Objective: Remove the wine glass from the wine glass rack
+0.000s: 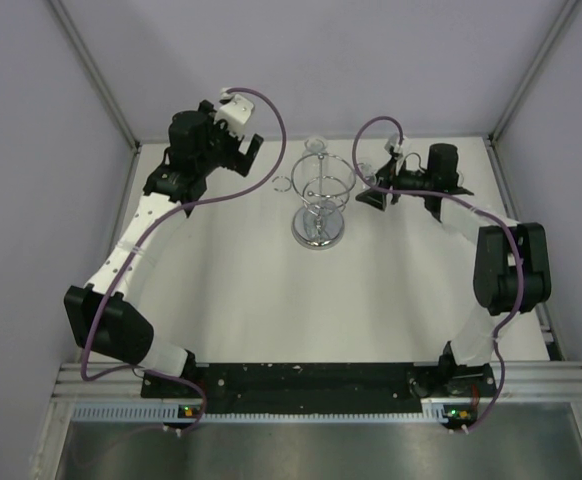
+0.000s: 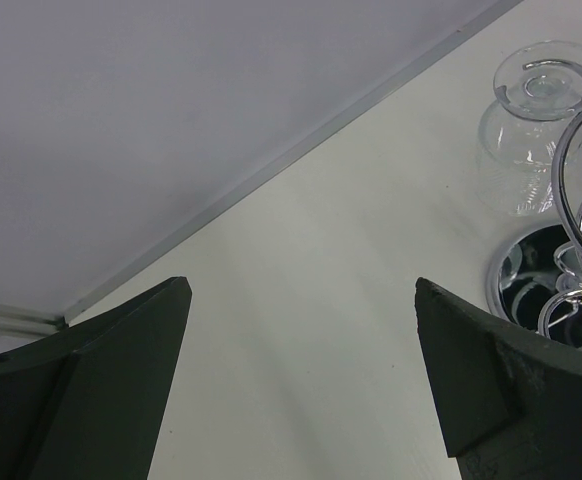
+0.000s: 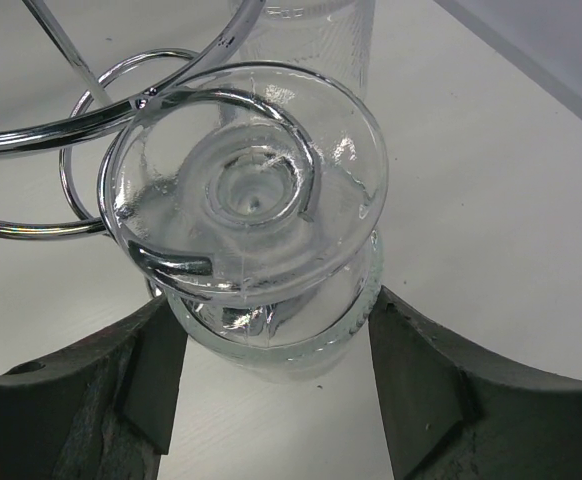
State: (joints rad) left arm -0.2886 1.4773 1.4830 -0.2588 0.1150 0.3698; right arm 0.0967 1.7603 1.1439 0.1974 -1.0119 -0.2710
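Observation:
The chrome wine glass rack (image 1: 318, 205) stands mid-table on its round mirrored base. A clear wine glass (image 3: 246, 200) hangs upside down, its foot caught in a loop-ended arm (image 3: 171, 262) on the rack's right side (image 1: 367, 172). My right gripper (image 3: 271, 300) straddles the bowl just below the foot, and both fingers touch the bowl's sides. In the top view the right gripper (image 1: 371, 190) is at the rack's right edge. My left gripper (image 1: 247, 150) is open and empty, left of the rack; in its own wrist view (image 2: 301, 285) it faces bare table.
A second glass (image 1: 316, 147) hangs on the rack's far side, and also shows in the left wrist view (image 2: 536, 120) and the right wrist view (image 3: 311, 20). The mirrored base (image 2: 546, 280) and large wire rings (image 3: 31, 130) are close by. The back wall (image 1: 311, 60) stands just behind the rack.

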